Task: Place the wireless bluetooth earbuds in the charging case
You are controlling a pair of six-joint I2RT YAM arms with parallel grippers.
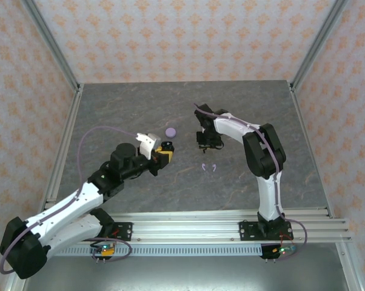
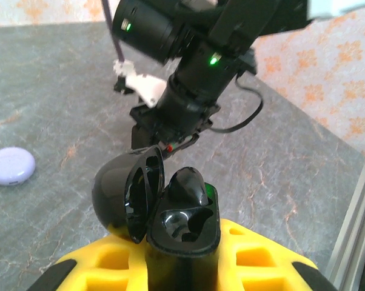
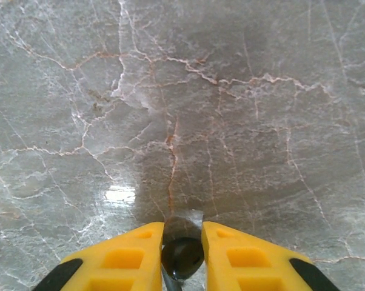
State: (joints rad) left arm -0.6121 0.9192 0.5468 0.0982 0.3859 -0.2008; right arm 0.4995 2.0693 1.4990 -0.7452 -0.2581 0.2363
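Observation:
My left gripper [image 2: 182, 257] is shut on the black charging case [image 2: 185, 227], which it holds upright with the lid [image 2: 125, 191] swung open to the left. One black earbud [image 2: 190, 187] sits in the case's far slot, and the near slot [image 2: 182, 223] is empty. Just above the bare table, my right gripper [image 3: 182, 230] is shut on a second black earbud [image 3: 182, 256]. From above, the left gripper [image 1: 162, 154] is left of centre and the right gripper [image 1: 208, 143] lies to its right. Two lavender earbuds [image 1: 209, 168] lie on the table in front of the right gripper.
A closed lavender case [image 1: 170, 131] rests on the grey marble table [image 1: 122, 109] just behind the left gripper, and appears again as the lavender case [image 2: 11, 165] at left. Patterned walls and metal frame rails enclose the table. The right arm [image 2: 188, 91] reaches down to the table, to the right of the held case.

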